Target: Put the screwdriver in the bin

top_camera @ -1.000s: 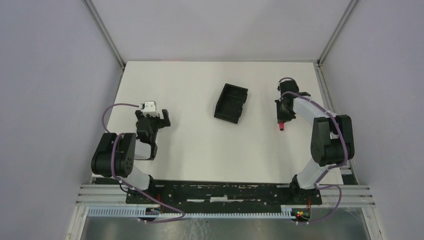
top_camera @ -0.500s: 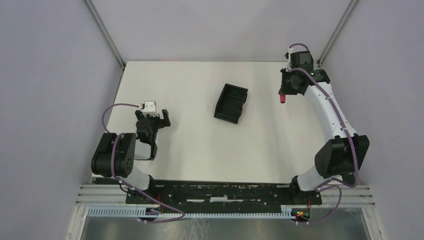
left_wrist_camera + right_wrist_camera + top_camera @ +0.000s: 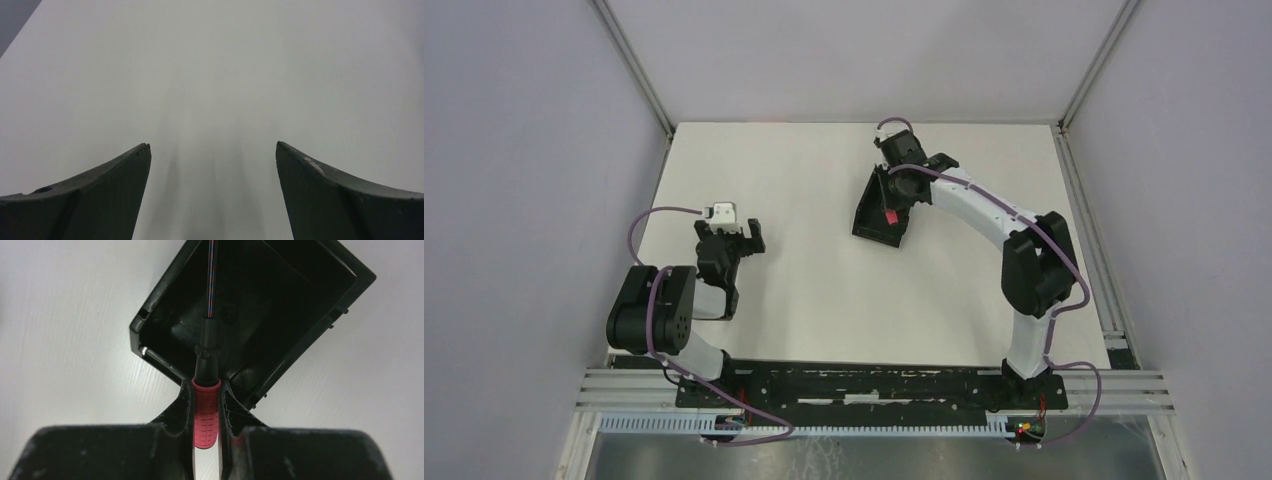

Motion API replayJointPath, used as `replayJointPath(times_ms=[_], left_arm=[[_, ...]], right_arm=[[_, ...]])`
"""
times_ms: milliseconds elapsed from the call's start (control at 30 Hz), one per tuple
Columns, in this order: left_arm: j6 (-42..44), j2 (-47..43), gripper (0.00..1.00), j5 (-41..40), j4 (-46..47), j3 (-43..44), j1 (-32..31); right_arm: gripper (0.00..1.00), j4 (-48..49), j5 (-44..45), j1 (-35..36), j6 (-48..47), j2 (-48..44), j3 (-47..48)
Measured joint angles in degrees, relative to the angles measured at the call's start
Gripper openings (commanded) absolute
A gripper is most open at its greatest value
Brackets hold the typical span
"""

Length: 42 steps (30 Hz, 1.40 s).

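My right gripper [image 3: 891,203] hangs over the black bin [image 3: 875,228] near the middle of the table, shut on the red handle of the screwdriver [image 3: 889,216]. In the right wrist view the jaws press both sides of the screwdriver's handle [image 3: 206,412] at the right gripper [image 3: 206,387]. Its thin shaft [image 3: 210,280] points forward over the open inside of the bin [image 3: 280,305]. The bin's near corner lies just under the fingertips. My left gripper [image 3: 736,236] rests open at the left of the table, far from the bin, with only white tabletop between the fingers of the left gripper [image 3: 212,145].
White tabletop [image 3: 804,290] surrounds the bin on all sides. Grey walls and metal corner posts [image 3: 634,65] enclose the back and sides. The right arm [image 3: 984,205] stretches across the right half of the table.
The right arm has swung from the right side of the table, through the far right corner, to above the bin, carrying the screwdriver. The left arm has stayed still.
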Motion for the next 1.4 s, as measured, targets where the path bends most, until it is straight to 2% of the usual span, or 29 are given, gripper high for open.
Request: replayJointPath(times_ms=[367, 467, 533, 667, 833, 900, 933, 967, 1000, 1033, 1167, 1333, 1400], left_arm=[[0.0, 0.0, 1.00, 0.0, 0.0, 0.0, 0.0], [0.0, 0.0, 1.00, 0.0, 0.0, 0.0, 0.0], [0.0, 0.0, 1.00, 0.0, 0.0, 0.0, 0.0], [0.0, 0.0, 1.00, 0.0, 0.0, 0.0, 0.0], [0.0, 0.0, 1.00, 0.0, 0.0, 0.0, 0.0], [0.0, 0.0, 1.00, 0.0, 0.0, 0.0, 0.0], [0.0, 0.0, 1.00, 0.0, 0.0, 0.0, 0.0], [0.0, 0.0, 1.00, 0.0, 0.0, 0.0, 0.0], [0.0, 0.0, 1.00, 0.0, 0.0, 0.0, 0.0], [0.0, 0.0, 1.00, 0.0, 0.0, 0.0, 0.0], [0.0, 0.0, 1.00, 0.0, 0.0, 0.0, 0.0], [0.0, 0.0, 1.00, 0.0, 0.0, 0.0, 0.0], [0.0, 0.0, 1.00, 0.0, 0.0, 0.0, 0.0]], right_arm=[[0.01, 3.0, 2.4, -0.1, 0.2, 9.9, 0.8], [0.29, 3.1, 3.2, -0.1, 0.1, 11.8, 1.8], [0.44, 3.2, 3.3, -0.1, 0.2, 12.1, 1.8], [0.52, 4.0, 3.6, -0.1, 0.2, 12.1, 1.9], [0.52, 4.4, 4.7, -0.1, 0.2, 11.0, 1.9], [0.53, 4.6, 5.3, -0.1, 0.2, 8.9, 1.9], [0.56, 4.8, 5.6, -0.1, 0.2, 7.9, 1.9], [0.63, 5.1, 5.8, -0.1, 0.2, 6.4, 1.8], [0.84, 5.5, 5.8, -0.1, 0.1, 4.9, 1.8], [0.98, 5.9, 5.9, -0.1, 0.1, 3.0, 1.8], [0.98, 8.9, 7.0, -0.3, -1.2, -5.2, -0.1], [0.98, 14.8, 11.1, -0.9, -4.1, -17.7, -9.7], [0.98, 18.4, 12.6, -1.7, -5.5, -23.3, -17.0]])
